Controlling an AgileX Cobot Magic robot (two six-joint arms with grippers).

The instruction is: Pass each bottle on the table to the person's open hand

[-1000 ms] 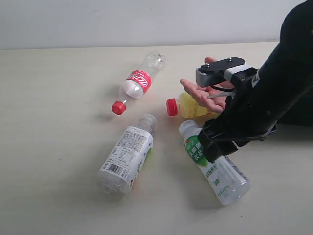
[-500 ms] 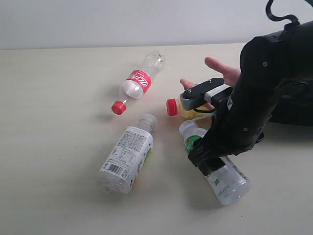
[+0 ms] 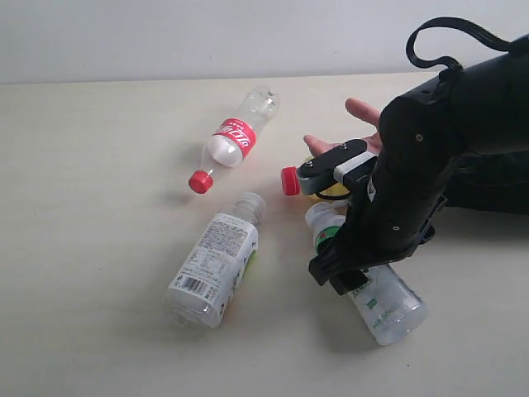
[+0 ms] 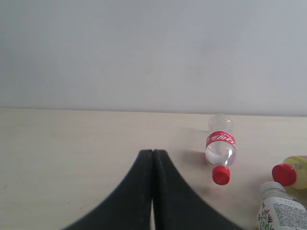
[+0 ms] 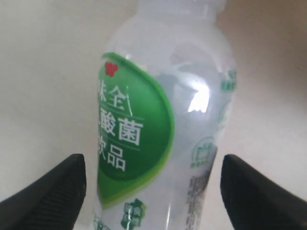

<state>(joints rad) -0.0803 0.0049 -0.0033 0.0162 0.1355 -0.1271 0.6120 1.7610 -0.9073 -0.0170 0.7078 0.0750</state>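
Right wrist view: right gripper [image 5: 156,189] is spread wide over the green-label bottle [image 5: 158,129]. One of its fingers [image 5: 53,191] shows on each side of the body, each with a visible gap, so nothing is pinched yet.

- Bottle lies flat on the table [image 3: 99,165]. Its long axis runs between the fingers, square to the closing line. That's the right orientation for a straight squeeze on the label section.
- Exterior view: cap end points up-left, base down-right. The right arm covers the middle of it.
- Left gripper [image 4: 152,158]: fingers pressed together, holding nothing, well away on the left side. The right arm is clearly the nearer one.
- Person's hand [image 3: 368,116] is open, palm up, beyond the bottle and mostly hidden behind the right arm.

Clutter:
- Yellow bottle [image 4: 297,167] lies between the green-label bottle's cap end and the hand, just beside the cap. Can't tell if they touch. My read: lift first, then carry over it. Dragging would knock it.
- White-label bottle [image 3: 216,260] lies to the left, angled the opposite way and apart, out of the path.
- Red-label bottle [image 3: 235,136] is further back-left, clear of everything.

Risk, as I see it: round, smooth body could roll or slip sideways as the fingers close.
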